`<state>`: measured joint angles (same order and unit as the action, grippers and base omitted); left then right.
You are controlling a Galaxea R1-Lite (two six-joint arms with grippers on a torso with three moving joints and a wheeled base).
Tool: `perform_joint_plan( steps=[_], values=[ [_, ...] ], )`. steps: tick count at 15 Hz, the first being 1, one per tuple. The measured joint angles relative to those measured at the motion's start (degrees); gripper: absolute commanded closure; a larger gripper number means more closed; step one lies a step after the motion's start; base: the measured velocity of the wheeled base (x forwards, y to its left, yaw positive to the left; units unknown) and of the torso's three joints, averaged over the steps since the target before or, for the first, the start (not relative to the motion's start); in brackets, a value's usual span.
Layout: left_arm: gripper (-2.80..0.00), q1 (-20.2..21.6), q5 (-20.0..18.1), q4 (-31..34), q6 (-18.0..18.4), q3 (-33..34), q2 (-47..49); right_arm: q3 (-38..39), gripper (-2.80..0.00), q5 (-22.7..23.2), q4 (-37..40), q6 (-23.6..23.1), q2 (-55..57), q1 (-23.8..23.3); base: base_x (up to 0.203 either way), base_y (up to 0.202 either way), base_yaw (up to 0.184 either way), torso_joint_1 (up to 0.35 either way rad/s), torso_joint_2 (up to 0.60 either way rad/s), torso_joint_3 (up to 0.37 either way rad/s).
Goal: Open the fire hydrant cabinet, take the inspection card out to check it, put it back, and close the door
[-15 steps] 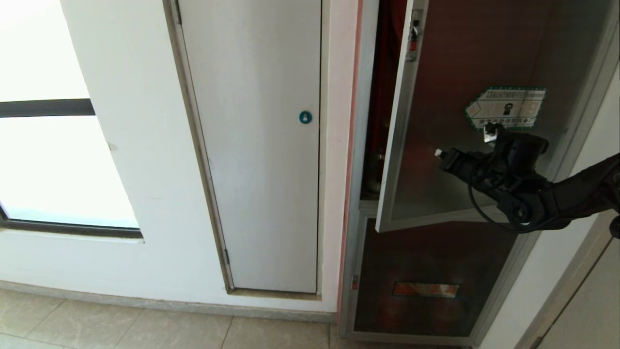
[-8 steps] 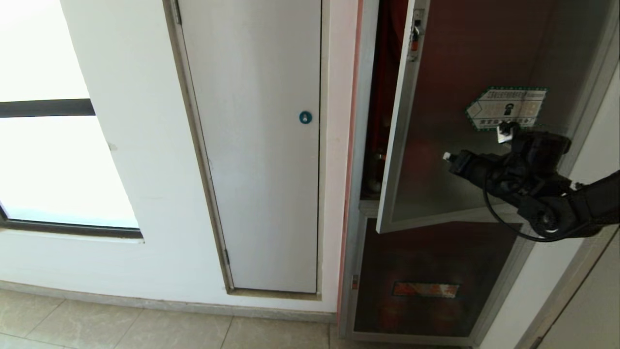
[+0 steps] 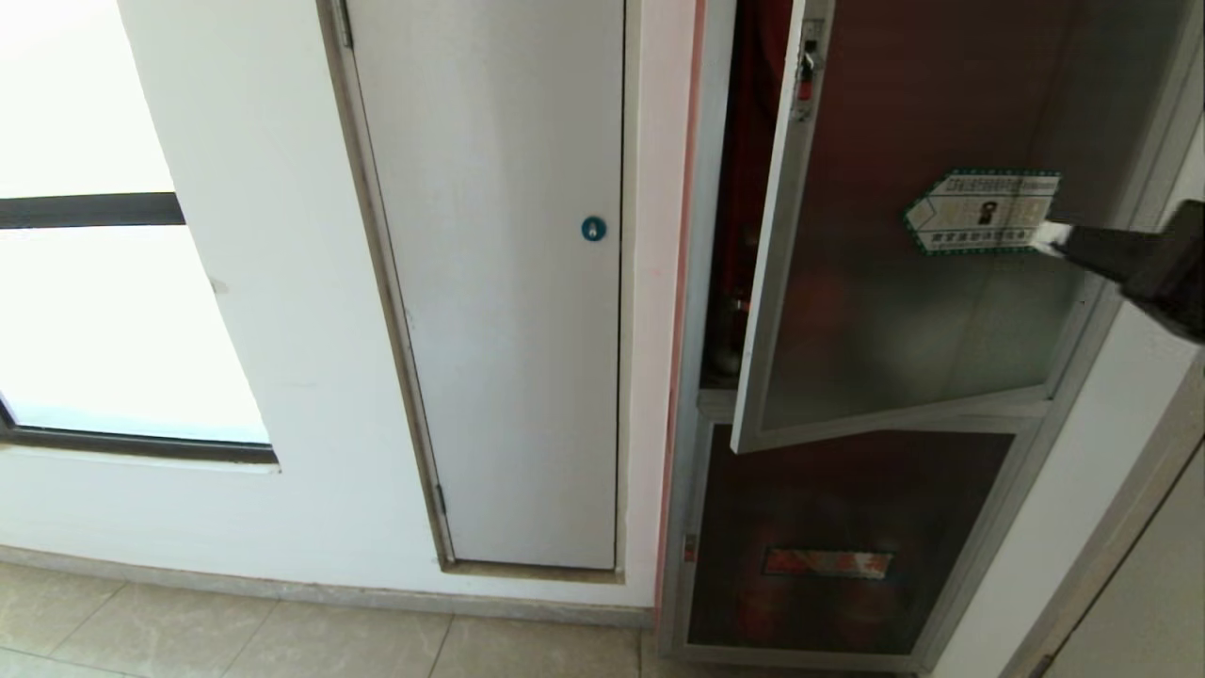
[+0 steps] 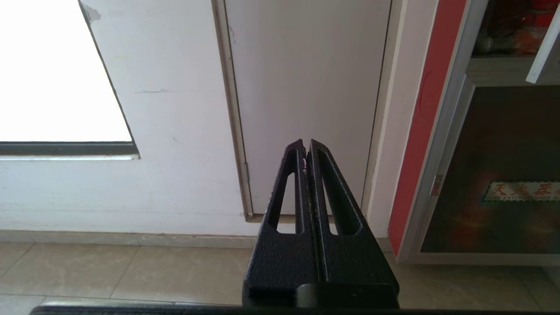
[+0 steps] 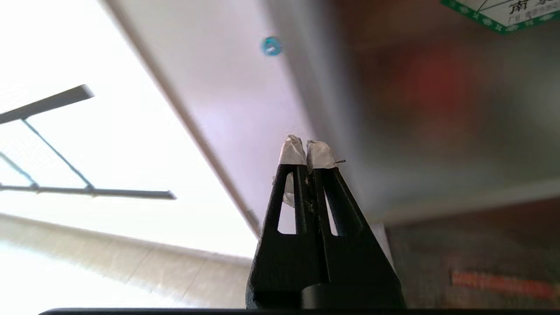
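The fire hydrant cabinet (image 3: 692, 471) stands at the right with its door (image 3: 894, 330) ajar, the latch edge (image 3: 805, 71) swung out from the frame. Red shows in the dark gap behind it. A green-bordered sticker (image 3: 984, 209) sits on the door's glass. My right gripper (image 3: 1050, 235) comes in from the right edge, its white-taped tips beside the sticker, shut and holding nothing. In the right wrist view that gripper (image 5: 306, 151) points along the door (image 5: 437, 131). My left gripper (image 4: 306, 146) is parked low, shut and empty. The inspection card is out of view.
A plain white door (image 3: 508, 330) with a blue round lock (image 3: 593, 228) is left of the cabinet, and a bright window (image 3: 104, 311) lies further left. Below the open door is a dark panel with an orange label (image 3: 827, 562). Tiled floor (image 3: 282, 640) runs along the wall.
My right arm has drawn back to the right and upward, from the door's lower middle to the picture's right edge by the sticker. The door stays ajar. The left arm is still.
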<state>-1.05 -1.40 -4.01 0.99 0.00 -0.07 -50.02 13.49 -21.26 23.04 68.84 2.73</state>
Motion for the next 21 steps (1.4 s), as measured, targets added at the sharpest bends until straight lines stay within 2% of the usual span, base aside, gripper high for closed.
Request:
perform_joint_plan(
  steps=[4, 7, 9, 10, 12, 14, 17, 18, 21],
  values=[
    [0.00, 0.0, 0.0, 0.0, 0.0, 0.0, 0.0, 2.7, 0.00, 0.2, 24.2, -3.8, -24.1, 1.9, 0.000, 0.000, 0.000, 0.000, 0.00, 0.000],
    [0.00, 0.0, 0.0, 0.0, 0.0, 0.0, 0.0, 7.3, 0.00, 0.2, 34.9, -9.7, -37.9, 2.4, 0.000, 0.000, 0.000, 0.000, 0.00, 0.000],
    [0.00, 0.0, 0.0, -0.1, 0.0, 0.0, 0.0, 12.4, 0.00, -0.3, 36.5, -14.6, -45.5, 2.5, 0.000, 0.000, 0.000, 0.000, 0.00, 0.000],
    [0.00, 0.0, 0.0, 0.0, 0.0, 0.0, 0.0, 14.8, 0.00, -2.2, 36.5, -16.7, -48.0, 2.5, 0.000, 0.000, 0.000, 0.000, 0.00, 0.000],
    [0.00, 0.0, 0.0, 0.0, 0.0, 0.0, 0.0, 18.2, 0.00, -9.0, 36.4, -18.3, -50.9, 2.5, 0.000, 0.000, 0.000, 0.000, 0.00, 0.000],
    [0.00, 0.0, 0.0, 0.0, 0.0, 0.0, 0.0, 19.3, 0.00, -13.4, 36.4, -19.0, -52.2, 2.3, 0.000, 0.000, 0.000, 0.000, 0.00, 0.000],
    [0.00, 0.0, 0.0, 0.0, 0.0, 0.0, 0.0, 19.8, 0.00, -14.0, 36.3, -24.8, -53.0, 1.6, 0.000, 0.000, 0.000, 0.000, 0.00, 0.000],
    [0.00, 0.0, 0.0, 0.0, 0.0, 0.0, 0.0, 19.8, 0.00, -14.2, 36.3, -25.5, -53.1, 1.1, 0.000, 0.000, 0.000, 0.000, 0.00, 0.000],
    [0.00, 0.0, 0.0, -0.1, 0.0, 0.0, 0.0, 19.6, 0.00, -12.9, 35.5, -25.9, -52.7, -4.6, 0.000, 0.000, 0.000, 0.000, 0.00, 0.000]
  ],
)
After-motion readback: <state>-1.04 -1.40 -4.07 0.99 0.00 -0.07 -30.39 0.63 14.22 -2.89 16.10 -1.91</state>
